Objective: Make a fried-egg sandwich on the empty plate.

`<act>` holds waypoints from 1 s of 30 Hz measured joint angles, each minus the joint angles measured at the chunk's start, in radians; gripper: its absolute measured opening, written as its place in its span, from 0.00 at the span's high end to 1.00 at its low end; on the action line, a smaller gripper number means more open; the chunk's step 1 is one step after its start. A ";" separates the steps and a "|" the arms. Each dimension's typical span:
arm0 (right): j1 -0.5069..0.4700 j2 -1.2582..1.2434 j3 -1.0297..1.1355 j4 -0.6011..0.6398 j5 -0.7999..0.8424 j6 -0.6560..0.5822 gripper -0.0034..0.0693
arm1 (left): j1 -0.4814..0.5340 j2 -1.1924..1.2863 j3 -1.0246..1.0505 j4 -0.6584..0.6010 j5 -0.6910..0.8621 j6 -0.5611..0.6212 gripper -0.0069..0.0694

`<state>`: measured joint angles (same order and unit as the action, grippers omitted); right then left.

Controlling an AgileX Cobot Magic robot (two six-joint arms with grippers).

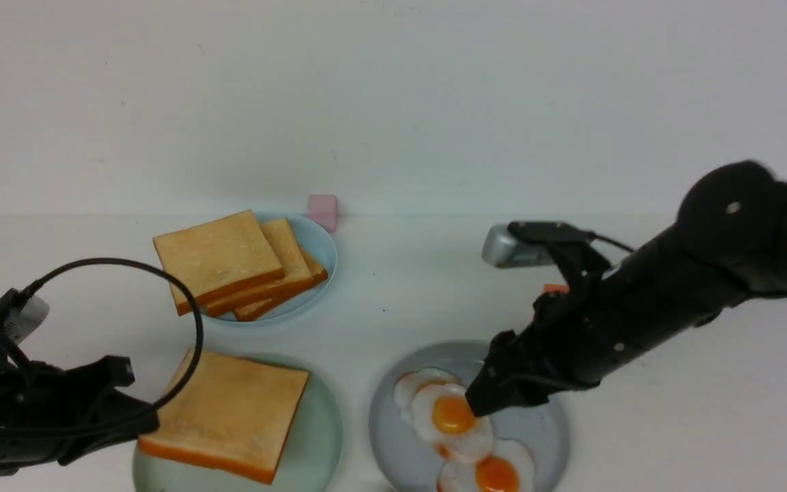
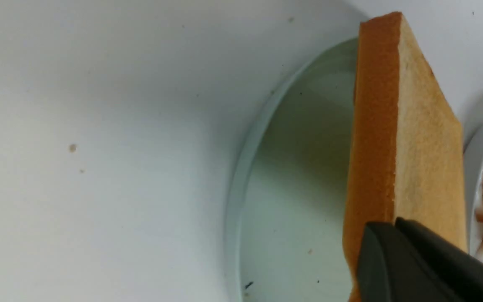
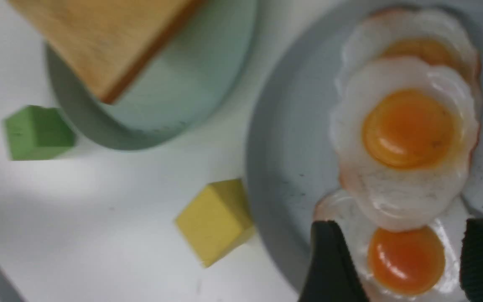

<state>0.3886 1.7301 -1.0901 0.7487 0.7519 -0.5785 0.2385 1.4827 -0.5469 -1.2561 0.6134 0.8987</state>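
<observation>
A toast slice [image 1: 229, 410] lies on the mint-green plate [image 1: 318, 437] at the worktop's near edge, the left gripper [image 1: 144, 424] pressed together beside it, while the right gripper [image 1: 481, 404], jaws spread, straddles a fried egg [image 3: 405, 260] on the grey-blue plate [image 1: 544, 424] alongside, likely the filling.

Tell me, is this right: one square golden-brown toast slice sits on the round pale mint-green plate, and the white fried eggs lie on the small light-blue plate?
No. The front view shows the white fried eggs on the large round grey-blue plate; the small light-blue plate holds stacked toast. The square golden-brown toast slice does sit on the round pale mint-green plate.
</observation>
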 joint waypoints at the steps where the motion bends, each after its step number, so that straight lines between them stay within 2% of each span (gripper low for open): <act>1: 0.000 0.026 -0.003 0.000 -0.012 0.000 0.37 | 0.000 0.000 0.000 -0.005 0.000 0.000 0.92; 8: 0.000 0.160 -0.080 0.000 -0.037 0.000 0.37 | 0.000 0.000 0.000 0.000 0.000 -0.041 0.83; 10: 0.000 0.192 -0.106 -0.006 -0.037 0.000 0.37 | 0.000 0.000 0.000 0.030 0.010 -0.075 0.74; 11: 0.000 0.196 -0.109 -0.008 -0.037 0.000 0.37 | 0.000 0.000 0.000 0.035 0.012 -0.080 0.73; 12: 0.000 0.206 -0.114 -0.015 -0.037 0.000 0.37 | 0.000 0.000 0.000 0.049 0.027 -0.095 0.65; 18: -0.006 0.218 -0.118 -0.019 -0.038 0.000 0.37 | 0.000 -0.008 0.000 0.067 0.087 -0.114 0.41; 21: -0.008 0.218 -0.119 -0.019 -0.049 -0.013 0.38 | 0.000 -0.032 -0.008 0.097 0.109 -0.153 0.32; 23: -0.008 0.222 -0.119 -0.016 -0.049 -0.027 0.40 | 0.000 -0.051 -0.024 0.122 0.120 -0.184 0.30; 26: -0.008 0.238 -0.119 -0.011 -0.052 -0.062 0.49 | 0.000 -0.101 -0.081 0.184 0.146 -0.272 0.28; 30: -0.010 0.250 -0.121 -0.007 -0.054 -0.105 0.72 | 0.000 -0.199 -0.200 0.363 0.206 -0.479 0.28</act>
<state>0.3791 1.9797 -1.2108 0.7417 0.6975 -0.6830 0.2385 1.2835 -0.7473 -0.8929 0.8197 0.4196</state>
